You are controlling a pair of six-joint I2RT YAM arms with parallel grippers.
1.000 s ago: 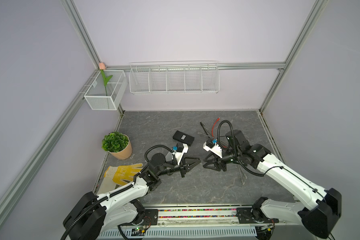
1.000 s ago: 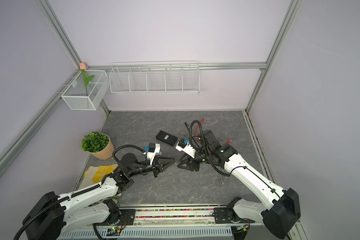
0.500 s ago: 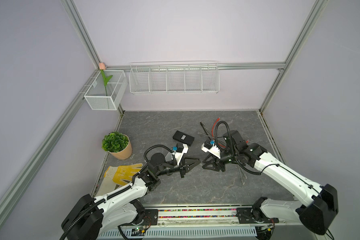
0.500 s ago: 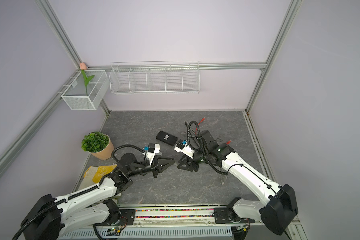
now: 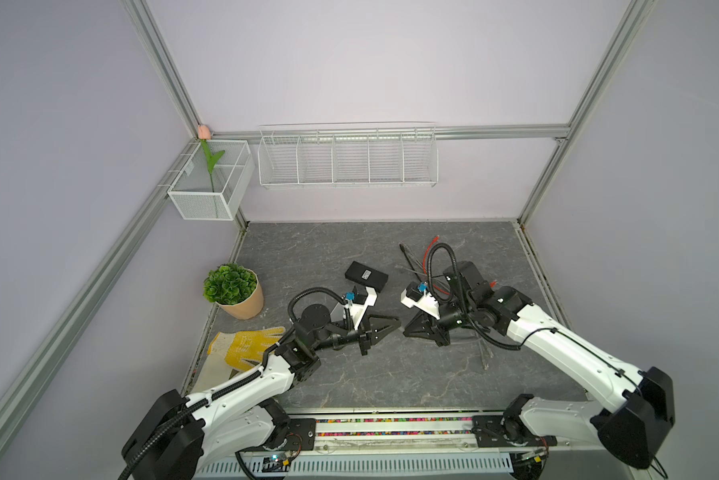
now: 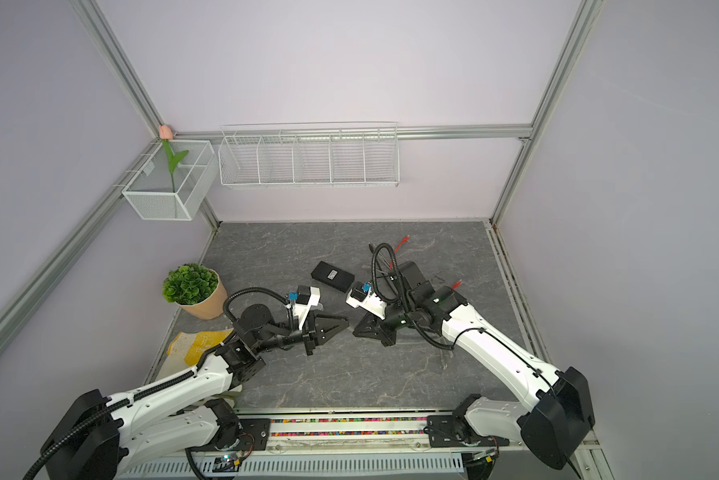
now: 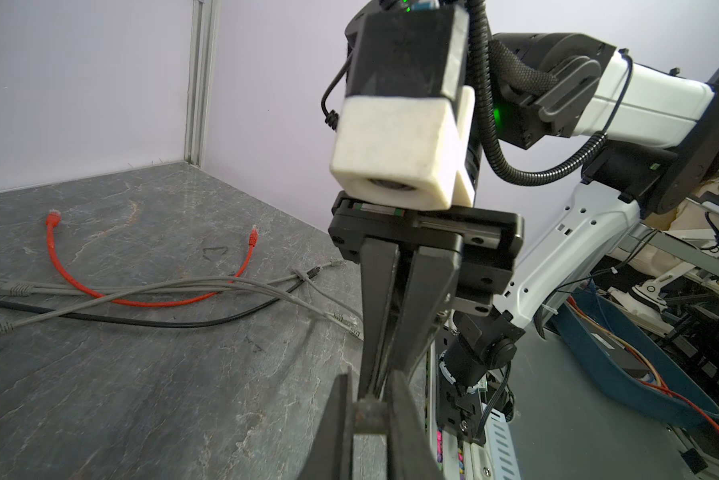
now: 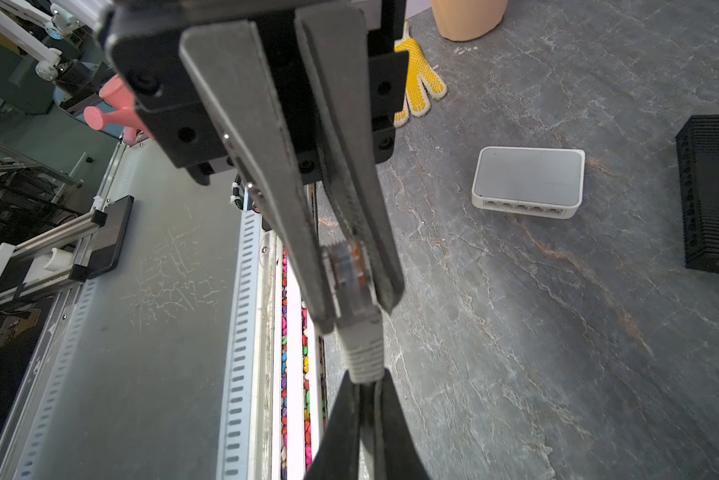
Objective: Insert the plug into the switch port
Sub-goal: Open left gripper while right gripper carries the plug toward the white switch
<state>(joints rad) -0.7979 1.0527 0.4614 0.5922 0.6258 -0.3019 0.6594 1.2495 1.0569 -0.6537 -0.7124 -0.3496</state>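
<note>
**Plug held by both grippers, clear of the switch**

Closest to the front rail, nearer than the black box [image 5: 366, 275], the left gripper [image 5: 396, 322] and right gripper [image 5: 407, 328] meet tip to tip above the table [image 5: 391, 374]. In the right wrist view the plug [image 8: 349, 270] sits between the left gripper's fingers [image 8: 258, 166], which pinch its clear head. The right gripper's jaws are pressed together on the tail of the plug's grey boot. The plug is off the table and well apart from the white switch [image 8: 528, 178]. The switch lies flat near the black box, on the side toward the yellow glove [image 8: 420, 83], and its row of ports shows in that view. Farther back, right of the black box in both top views, a red cable [image 7: 58, 266] lies crossed with grey and black ones. Left of the box stands the potted plant [image 5: 231, 286].
</note>
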